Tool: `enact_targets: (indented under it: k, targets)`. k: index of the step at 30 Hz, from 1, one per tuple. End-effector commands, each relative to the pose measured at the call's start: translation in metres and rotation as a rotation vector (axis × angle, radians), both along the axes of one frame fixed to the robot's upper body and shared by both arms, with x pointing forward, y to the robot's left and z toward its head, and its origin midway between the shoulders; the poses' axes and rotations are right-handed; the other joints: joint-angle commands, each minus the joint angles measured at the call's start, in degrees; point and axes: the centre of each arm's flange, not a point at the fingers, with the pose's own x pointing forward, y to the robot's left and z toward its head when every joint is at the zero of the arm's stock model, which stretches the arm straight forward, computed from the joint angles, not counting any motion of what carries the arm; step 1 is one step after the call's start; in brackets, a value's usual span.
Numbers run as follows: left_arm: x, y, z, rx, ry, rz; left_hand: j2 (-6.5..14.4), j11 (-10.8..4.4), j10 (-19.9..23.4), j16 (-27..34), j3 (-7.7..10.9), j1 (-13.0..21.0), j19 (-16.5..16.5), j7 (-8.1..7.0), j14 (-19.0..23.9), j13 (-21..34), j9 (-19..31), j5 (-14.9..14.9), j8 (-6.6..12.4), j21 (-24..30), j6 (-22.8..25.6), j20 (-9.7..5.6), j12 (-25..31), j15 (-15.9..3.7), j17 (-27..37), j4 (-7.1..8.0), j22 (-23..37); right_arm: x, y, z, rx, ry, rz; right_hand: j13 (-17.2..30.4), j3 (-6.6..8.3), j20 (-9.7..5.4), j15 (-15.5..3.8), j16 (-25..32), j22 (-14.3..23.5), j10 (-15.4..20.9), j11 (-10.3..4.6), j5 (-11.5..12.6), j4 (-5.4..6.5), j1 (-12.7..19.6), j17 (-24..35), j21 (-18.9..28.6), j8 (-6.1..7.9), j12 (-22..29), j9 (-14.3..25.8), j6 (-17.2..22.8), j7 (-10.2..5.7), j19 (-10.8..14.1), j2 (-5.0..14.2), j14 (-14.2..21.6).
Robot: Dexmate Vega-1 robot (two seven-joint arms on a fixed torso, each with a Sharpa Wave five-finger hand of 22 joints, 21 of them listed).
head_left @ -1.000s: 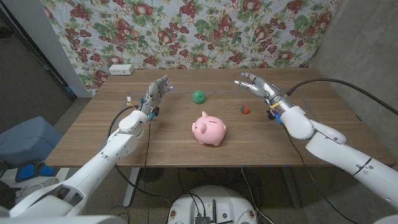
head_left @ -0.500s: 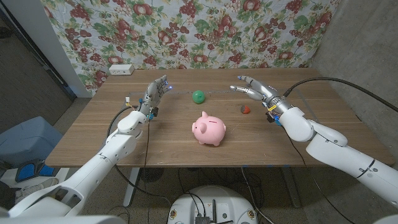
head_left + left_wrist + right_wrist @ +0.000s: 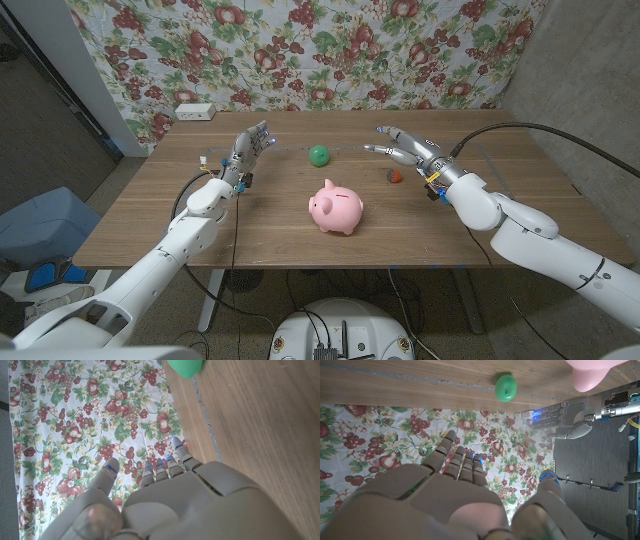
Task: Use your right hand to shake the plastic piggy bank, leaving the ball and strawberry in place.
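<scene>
Right now I see the pink plastic piggy bank (image 3: 336, 208) standing upright near the middle of the wooden table (image 3: 150, 220), free of both hands. My right hand (image 3: 408, 148) hangs above the table on the far right side, fingers spread and holding nothing, well apart from the piggy bank; the small red strawberry (image 3: 395, 176) lies on the wood just beside it, a little nearer to me. The green ball (image 3: 318, 155) sits farther back, behind the piggy bank and roughly between my two hands. My left hand (image 3: 246, 152) is raised over the left part of the table, palm upright, fingers apart and empty. In the right wrist view I look along the palm of my right hand (image 3: 455, 500) toward the ball (image 3: 506, 387), a pink edge of the piggy bank (image 3: 590, 374) and my left hand (image 3: 575, 417) across the table. In the left wrist view the palm of my left hand (image 3: 170, 500) shows with a sliver of the ball (image 3: 186, 367) on the wood. The tabletop is brown plank with visible grain and long seams. Behind it hangs a floral cloth (image 3: 300, 45) printed with fruit and leaves; a small white box (image 3: 195, 112) rests at the table's far left corner. A grey concrete wall (image 3: 590, 70) stands on the right, and a blue object (image 3: 40, 225) sits on the floor at the left.
</scene>
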Motion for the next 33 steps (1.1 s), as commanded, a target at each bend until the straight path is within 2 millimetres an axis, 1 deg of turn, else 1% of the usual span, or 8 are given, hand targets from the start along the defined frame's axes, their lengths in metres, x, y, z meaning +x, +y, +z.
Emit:
enact_targets:
  k: [1,9,11,22,26,30,31,33]
  targets:
    - [0.000,0.004,-0.001,0.003,-0.004,-0.006,2.19,0.07,0.45,-0.06,0.26,-0.51,0.53,0.41,0.23,0.23,0.24,0.29,0.22,-0.13,0.38,-0.01,0.22,-0.36,-0.03,-0.32,0.30,-0.008,0.009,-0.003,-0.047,0.035,-0.011,0.20,-0.30,0.30,-0.26,-0.12,0.19,-0.49,0.07,0.30,0.02,0.02,0.22,-0.30,0.48,0.43,0.08,-0.18,0.01,0.33,-0.61,-0.13]
    - [-0.002,0.006,-0.003,0.003,-0.006,-0.010,2.19,-0.01,0.44,-0.08,0.28,-0.58,0.65,0.37,0.23,0.23,0.24,0.28,0.20,-0.36,0.36,0.05,0.21,-0.32,-0.03,-0.38,0.30,-0.013,0.016,-0.007,-0.083,0.068,-0.017,0.25,-0.33,0.32,-0.06,-0.11,0.22,-0.70,0.04,0.51,-0.04,0.28,0.26,-0.46,0.59,0.46,0.10,-0.32,0.29,0.34,-0.73,-0.13]
    - [-0.003,0.006,-0.004,0.004,-0.006,-0.010,2.19,0.02,0.44,-0.08,0.29,-0.61,0.68,0.37,0.24,0.23,0.24,0.28,0.19,-0.44,0.34,0.02,0.21,-0.32,-0.03,-0.38,0.30,-0.013,0.018,-0.008,-0.092,0.077,-0.019,0.27,-0.38,0.54,-0.15,-0.11,0.23,-0.72,0.05,0.60,-0.05,0.33,0.29,-0.56,0.58,0.51,0.10,-0.48,-0.10,0.28,-0.83,-0.17]
    - [-0.006,0.008,-0.007,0.009,-0.008,-0.015,2.16,-0.06,0.46,-0.08,0.30,-0.73,0.86,0.32,0.32,0.23,0.24,0.28,0.21,-0.82,0.37,0.02,0.20,-0.38,-0.04,-0.46,0.31,-0.019,0.026,-0.015,-0.154,0.112,-0.034,0.34,-0.61,0.95,-0.26,-0.36,0.26,-1.54,-0.05,0.96,-0.14,0.57,0.35,-1.13,0.42,0.37,0.13,-1.55,-0.31,-0.53,-1.40,-0.83]
    - [-0.008,0.008,-0.008,0.009,-0.011,-0.015,2.17,-0.03,0.48,-0.10,0.32,-0.76,0.88,0.42,0.30,0.23,0.24,0.28,0.20,-0.95,0.35,0.05,0.21,-0.36,-0.04,-0.48,0.31,-0.021,0.028,-0.017,-0.179,0.125,-0.039,0.36,-0.70,1.14,-0.32,-0.50,0.27,-1.94,-0.45,1.17,-0.26,0.82,0.36,-1.34,0.44,0.32,0.14,-1.89,-0.42,-0.73,-1.73,-1.18]
    - [-0.009,0.009,-0.008,0.009,-0.014,-0.017,2.17,0.04,0.54,-0.09,0.33,-0.80,0.95,0.44,0.33,0.24,0.24,0.28,0.20,-1.08,0.36,0.05,0.23,-0.31,-0.04,-0.50,0.32,-0.023,0.030,-0.018,-0.195,0.132,-0.058,0.39,-0.82,1.20,-0.16,-0.71,0.29,-2.66,-0.31,1.42,-0.36,1.09,0.37,-1.51,0.40,0.16,0.16,-2.41,0.07,-0.83,-2.12,-1.69]
    - [-0.010,0.009,-0.008,0.009,-0.015,-0.017,2.17,0.03,0.55,-0.09,0.33,-0.81,0.93,0.43,0.34,0.24,0.24,0.28,0.20,-1.11,0.35,0.06,0.23,-0.28,-0.04,-0.51,0.32,-0.024,0.031,-0.019,-0.200,0.133,-0.063,0.41,-0.91,1.25,0.01,-0.84,0.29,-3.10,0.05,1.58,-0.41,1.24,0.38,-1.65,0.43,0.08,0.17,-2.63,0.22,-0.96,-2.38,-2.03]
    - [-0.010,0.010,-0.009,0.009,-0.015,-0.017,2.18,0.05,0.55,-0.09,0.34,-0.84,1.01,0.43,0.35,0.24,0.24,0.28,0.20,-1.21,0.36,0.06,0.22,-0.29,-0.03,-0.52,0.32,-0.025,0.032,-0.019,-0.205,0.135,-0.068,0.42,-0.97,1.32,0.12,-0.93,0.30,-3.14,0.10,1.69,-0.44,1.35,0.38,-1.87,0.37,0.14,0.18,-2.97,0.31,-1.36,-2.57,-2.26]
